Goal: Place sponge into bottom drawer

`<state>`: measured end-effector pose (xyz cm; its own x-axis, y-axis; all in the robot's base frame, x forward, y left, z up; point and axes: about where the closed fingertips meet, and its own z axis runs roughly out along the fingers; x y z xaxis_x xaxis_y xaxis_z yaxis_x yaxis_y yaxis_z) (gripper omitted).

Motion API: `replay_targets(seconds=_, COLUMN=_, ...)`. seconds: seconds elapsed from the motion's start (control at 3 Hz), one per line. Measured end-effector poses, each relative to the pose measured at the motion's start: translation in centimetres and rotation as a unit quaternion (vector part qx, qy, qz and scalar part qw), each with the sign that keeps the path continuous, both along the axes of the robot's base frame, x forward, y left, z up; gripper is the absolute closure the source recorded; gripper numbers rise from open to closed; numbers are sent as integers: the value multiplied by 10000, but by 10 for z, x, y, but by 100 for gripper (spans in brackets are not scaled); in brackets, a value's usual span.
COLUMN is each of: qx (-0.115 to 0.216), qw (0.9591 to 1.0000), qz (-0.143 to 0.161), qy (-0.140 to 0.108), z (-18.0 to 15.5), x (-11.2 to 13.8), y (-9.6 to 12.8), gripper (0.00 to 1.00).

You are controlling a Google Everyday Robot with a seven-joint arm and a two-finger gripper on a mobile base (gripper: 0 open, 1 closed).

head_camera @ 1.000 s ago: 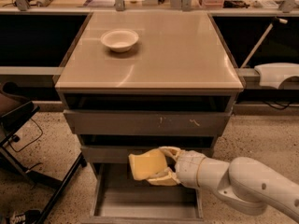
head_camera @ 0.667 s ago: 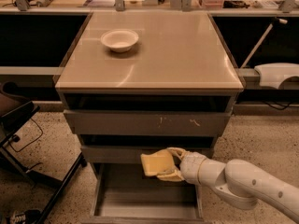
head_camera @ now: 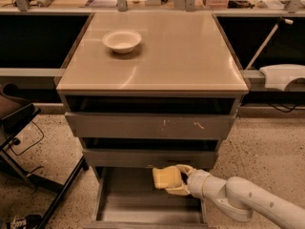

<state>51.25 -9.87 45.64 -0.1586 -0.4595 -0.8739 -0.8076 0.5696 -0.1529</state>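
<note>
The yellow sponge [head_camera: 165,177] is held in my gripper [head_camera: 175,179], whose pale yellow fingers close on it from above and below. It hangs over the back right part of the open bottom drawer [head_camera: 138,204], just under the front of the middle drawer [head_camera: 147,157]. The drawer's flat grey floor shows below and to the left of the sponge. My white arm [head_camera: 243,202] reaches in from the lower right.
A white bowl [head_camera: 122,40] sits on the tan cabinet top [head_camera: 190,56]. The top drawer [head_camera: 150,125] has a scuffed front. A black stand with legs [head_camera: 28,147] is at the left. A white object [head_camera: 283,75] lies at the right.
My gripper has carried the sponge to the right and a little further back, from the middle of the drawer opening toward its back right.
</note>
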Motion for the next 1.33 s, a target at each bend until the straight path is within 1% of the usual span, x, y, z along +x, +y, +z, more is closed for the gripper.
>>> replay_targets(seconds=0.33, qx=0, qw=10000, qz=-1, qy=1, z=0, x=0, y=0, gripper=100)
replay_targets(seconds=0.67, qx=90, qw=9988, qz=-361, qy=331, z=-52, x=7, y=-24, gripper=100)
replay_targets(seconds=1.0, qx=26, qw=9939, qz=-874, qy=669, z=-145, x=20, y=-66, gripper=100)
replay_targets(seconds=1.33, qx=-144, qw=9872, qz=-1318, qy=891, z=-229, x=26, y=-103, gripper=100)
